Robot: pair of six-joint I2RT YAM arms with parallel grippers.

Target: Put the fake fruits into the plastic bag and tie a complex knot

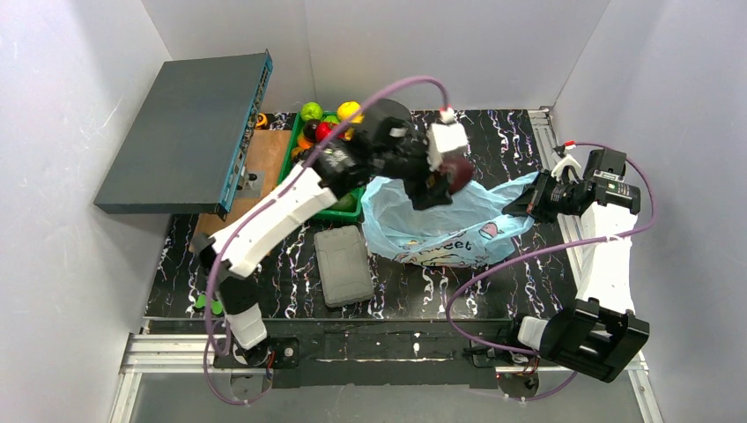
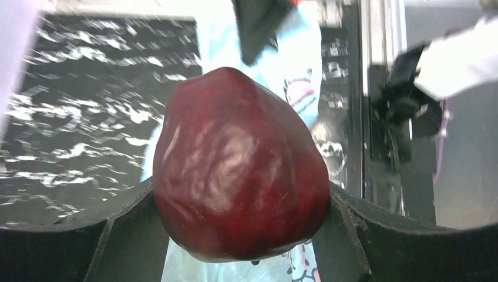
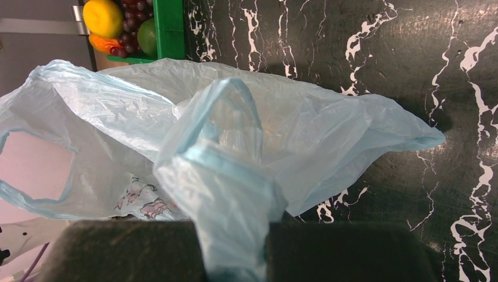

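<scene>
My left gripper (image 1: 447, 181) is shut on a dark maroon plum (image 1: 456, 173) and holds it above the plastic bag (image 1: 440, 231). The plum (image 2: 241, 170) fills the left wrist view, pinched between both black fingers (image 2: 126, 235). The bag is light blue with cartoon faces and lies crumpled on the black marbled table. At its right end my right gripper (image 1: 527, 199) is shut on a handle loop; that bunched handle (image 3: 235, 188) runs down between the jaws of the right gripper (image 3: 235, 252). More fake fruits (image 1: 328, 123) lie in the green tray (image 1: 345, 214). No knot shows.
A grey ribbed case (image 1: 343, 264) lies in front of the tray. A large dark flat box (image 1: 185, 132) leans at the back left over a wooden board (image 1: 269, 152). In the right wrist view a yellow fruit (image 3: 103, 17), grapes and a green apple (image 3: 147, 36) sit in the tray (image 3: 170, 23).
</scene>
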